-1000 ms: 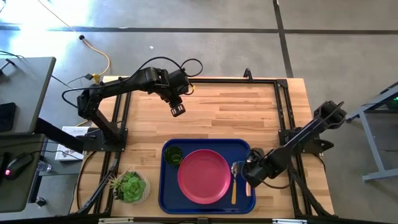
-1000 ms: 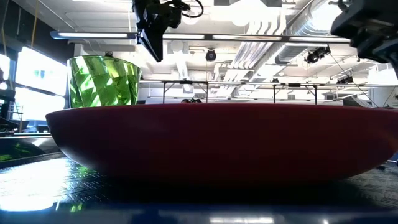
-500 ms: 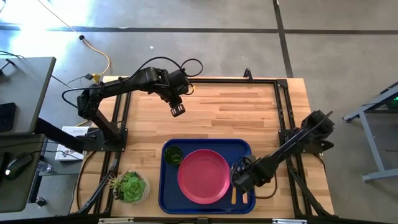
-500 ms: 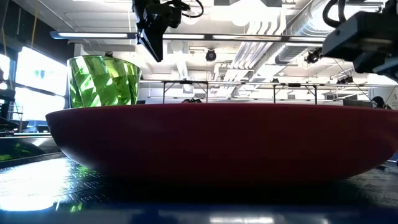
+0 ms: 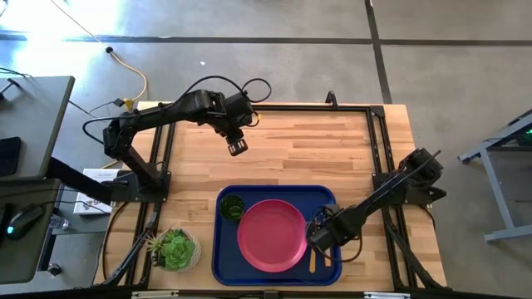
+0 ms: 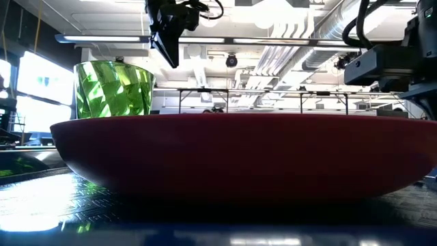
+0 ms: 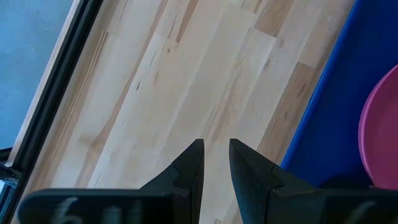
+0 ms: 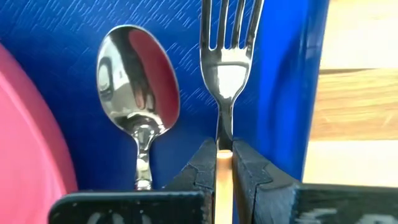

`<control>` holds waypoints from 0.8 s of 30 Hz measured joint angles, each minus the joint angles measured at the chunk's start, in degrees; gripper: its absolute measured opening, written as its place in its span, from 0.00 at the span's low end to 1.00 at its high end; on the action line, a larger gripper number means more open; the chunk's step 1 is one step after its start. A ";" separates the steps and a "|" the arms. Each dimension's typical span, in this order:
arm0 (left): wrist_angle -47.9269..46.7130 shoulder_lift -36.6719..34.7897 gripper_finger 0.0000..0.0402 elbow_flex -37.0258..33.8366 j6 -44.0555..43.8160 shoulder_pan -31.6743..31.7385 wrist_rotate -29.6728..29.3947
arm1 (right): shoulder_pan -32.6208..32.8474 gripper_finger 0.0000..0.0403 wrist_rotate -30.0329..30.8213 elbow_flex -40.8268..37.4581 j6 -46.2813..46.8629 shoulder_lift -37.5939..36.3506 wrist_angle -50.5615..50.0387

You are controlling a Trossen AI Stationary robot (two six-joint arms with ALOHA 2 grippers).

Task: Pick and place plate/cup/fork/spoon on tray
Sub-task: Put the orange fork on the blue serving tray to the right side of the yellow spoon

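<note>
Tray (image 5: 223, 264) holds cup (image 5: 231, 206), plate (image 5: 272, 235), spoon (image 8: 138, 81); fork (image 8: 227, 43) pinched by right end effector (image 8: 223, 163) nr tray's right rim. Left end effector (image 7: 215, 163) slightly open, empty, over bare bench (image 5: 316, 149) far side.

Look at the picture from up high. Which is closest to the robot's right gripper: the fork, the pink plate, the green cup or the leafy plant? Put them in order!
From the right gripper:
1. Fork, held in its fingers at the tray's right edge.
2. Plate, just beside it, mid-tray.
3. Cup, tray's far left corner.
4. Plant, off the tray, left.

Bright, even daylight overhead — glare at floor top-left, low view backlit w/ dark plate (image 6: 239, 154) silhouette.
</note>
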 joint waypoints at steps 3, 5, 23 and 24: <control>0.00 0.00 0.16 0.00 0.00 0.01 0.00 | 0.00 0.02 -0.02 -0.03 -0.15 0.00 0.06; 0.00 -0.02 0.16 0.00 0.37 0.01 0.02 | 0.00 0.02 -0.47 -0.03 -0.17 0.00 0.54; 0.02 0.00 0.16 0.00 1.53 0.01 0.00 | 0.00 0.05 -2.21 -0.05 0.26 0.96 2.21; 0.02 0.00 0.16 0.00 1.52 0.00 0.00 | 0.00 0.06 -2.21 -0.05 0.26 0.96 2.21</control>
